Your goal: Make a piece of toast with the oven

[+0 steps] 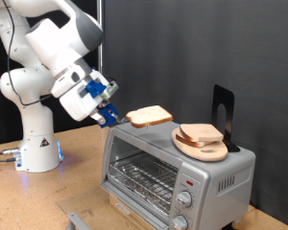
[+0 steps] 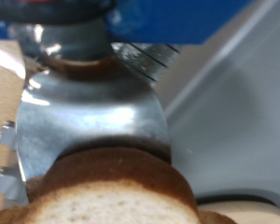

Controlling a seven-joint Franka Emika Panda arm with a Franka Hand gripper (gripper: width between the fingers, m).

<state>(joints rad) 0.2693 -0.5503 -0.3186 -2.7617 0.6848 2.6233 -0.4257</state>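
Note:
My gripper (image 1: 112, 112), with blue fingers, is shut on a shiny metal utensil that holds a piece of toast (image 1: 150, 117), a pale square slice with a tan crust. It holds the slice level in the air just above the top of the silver oven (image 1: 221, 172), at the exterior view's left end of that top. The oven's wire rack (image 1: 139, 176) shows through its front. In the wrist view the crust of the toast (image 2: 112, 191) fills the space under the shiny utensil (image 2: 93, 121).
A round wooden board (image 1: 204, 149) with more slices (image 1: 200, 134) lies on the oven's top toward the exterior view's right, with a black stand (image 1: 223, 110) behind it. Round knobs (image 1: 186, 200) sit on the oven's front. The robot base (image 1: 36, 144) stands on the wooden table (image 1: 29, 196).

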